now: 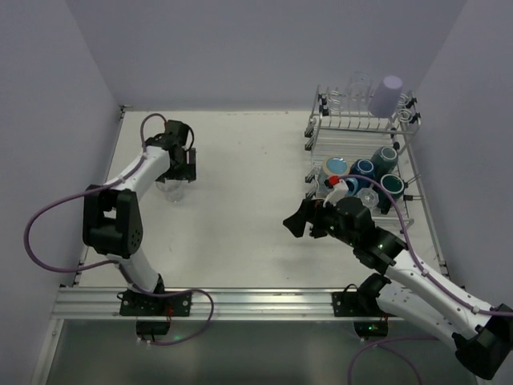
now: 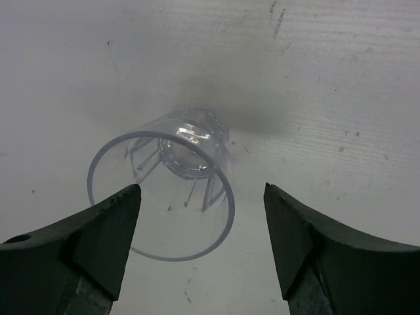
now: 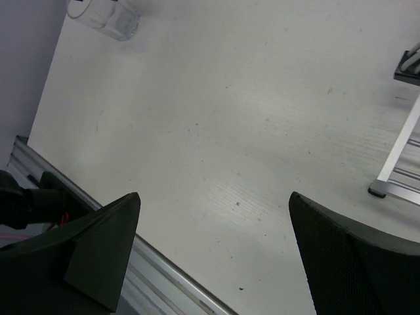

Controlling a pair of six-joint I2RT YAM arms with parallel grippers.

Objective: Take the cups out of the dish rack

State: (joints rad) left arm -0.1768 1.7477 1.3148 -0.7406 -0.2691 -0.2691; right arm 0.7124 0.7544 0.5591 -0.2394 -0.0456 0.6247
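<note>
- Clear glass (image 2: 164, 197) stands upright on the white table (image 1: 240, 160), far left side, well apart from the dish rack (image 1: 345, 140).
- Left gripper (image 2: 202, 190) hangs over the glass with its fingers spread wide and nothing clamped.
- Left wrist view: one finger (image 2: 105, 230) overlaps the near rim of the glass; cannot tell whether it touches. The other finger (image 2: 308, 236) is clear of the glass.
- Top view: the left gripper (image 1: 183, 164) points down and the glass (image 1: 172, 191) sits right below it.
- Right gripper (image 1: 292, 223) is above bare table, just left of the rack's front end. It faces the middle of the table.
- Right wrist view: right gripper (image 3: 213, 197) has its fingers apart with only table between them. The glass (image 3: 111, 20) shows in the far top-left corner and a rack leg (image 3: 397, 157) at the right edge.
- Rack sits at the right side of the table, long side running front to back.
- Lavender tumbler (image 1: 389, 95) is tilted, mouth down, on the rack's back right corner.
- More clear glasses (image 1: 357, 87) are at the back of the rack; hard to count.
- Blue mug (image 1: 337, 166) and dark teal mugs (image 1: 387, 156) are grouped on the lower tier, mouths down, bases toward the camera.
- Metal rail (image 1: 256, 301) runs along the near table edge, holding both arm bases.
</note>
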